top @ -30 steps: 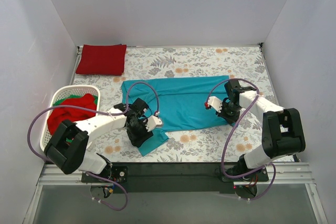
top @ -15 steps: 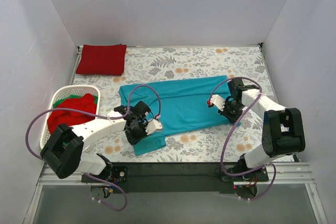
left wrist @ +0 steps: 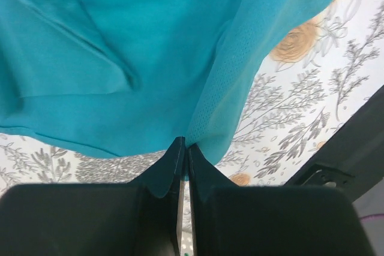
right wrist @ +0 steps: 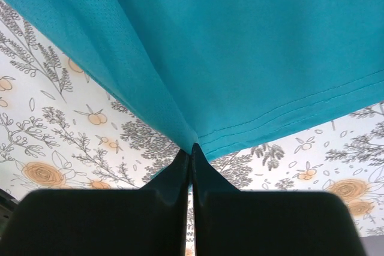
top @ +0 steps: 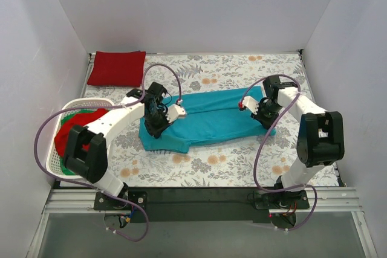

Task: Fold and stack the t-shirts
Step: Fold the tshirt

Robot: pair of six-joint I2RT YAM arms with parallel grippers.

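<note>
Mid-fold: the left gripper [left wrist: 183, 145] and right gripper [right wrist: 192, 148] each pinch shut on an edge of the teal t-shirt [top: 208, 119] spread between them, one folded red t-shirt [top: 117, 68] lies well beyond the left gripper, and crumpled t-shirts [top: 75, 130] wait in the basket [top: 91, 99] beside it.

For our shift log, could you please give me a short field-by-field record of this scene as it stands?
left tool: shut on the teal t-shirt, near its left end
right tool: shut on the same shirt's hem, at its right end
teal t-shirt: stretched crosswise over the floral tablecloth, pinched at both ends
folded red t-shirt: lying flat in the far left corner
laundry basket: at the left edge, with a crumpled red t-shirt inside
</note>
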